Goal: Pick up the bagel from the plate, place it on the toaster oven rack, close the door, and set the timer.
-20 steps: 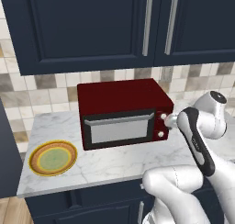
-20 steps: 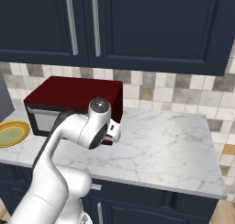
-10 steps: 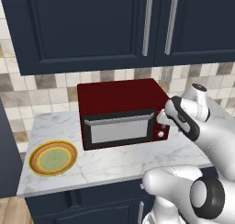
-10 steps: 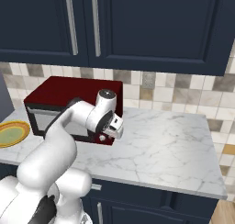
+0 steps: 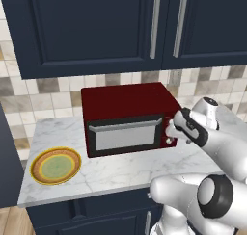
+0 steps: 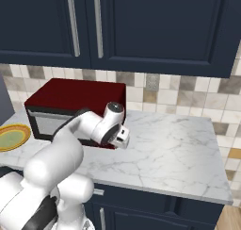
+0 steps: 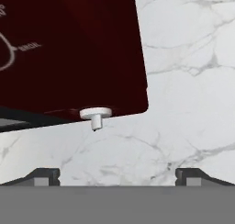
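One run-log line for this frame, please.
door: closed | plate: no bagel on it | gripper: open, facing white knob

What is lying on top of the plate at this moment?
Nothing lies on the plate: its pale green centre is bare, with no bagel there. The toaster oven has its door shut, so its inside cannot be seen.
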